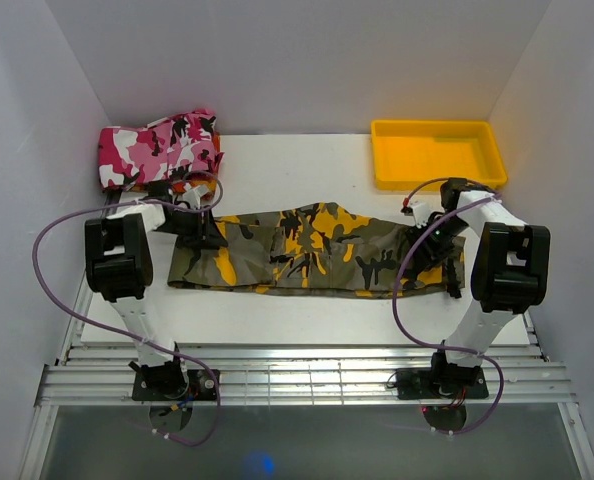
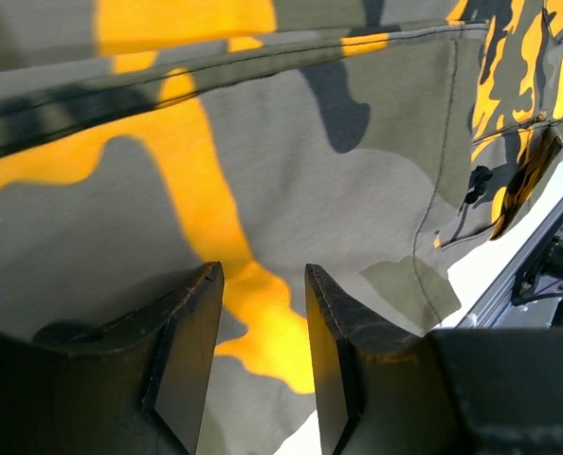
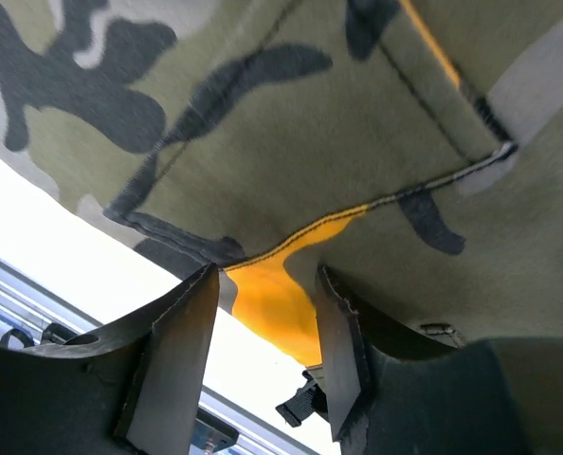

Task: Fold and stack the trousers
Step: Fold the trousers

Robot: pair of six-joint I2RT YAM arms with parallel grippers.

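Note:
The camouflage trousers (image 1: pixel 312 248), olive, yellow-orange and black, lie in a long band across the middle of the white table. My left gripper (image 1: pixel 199 228) is low over their left end. In the left wrist view its jaws (image 2: pixel 263 275) stand open, with cloth (image 2: pixel 310 171) spread just beyond them near the hem. My right gripper (image 1: pixel 429 240) is low over the right end. In the right wrist view its jaws (image 3: pixel 267 277) stand open at the cloth's (image 3: pixel 310 123) edge, where a yellow patch and a black buckle show.
A pink, white and black camouflage garment (image 1: pixel 162 148) lies folded at the back left. A yellow tray (image 1: pixel 435 152) stands at the back right. Metal rails (image 1: pixel 297 375) run along the table's front edge. White walls close in both sides.

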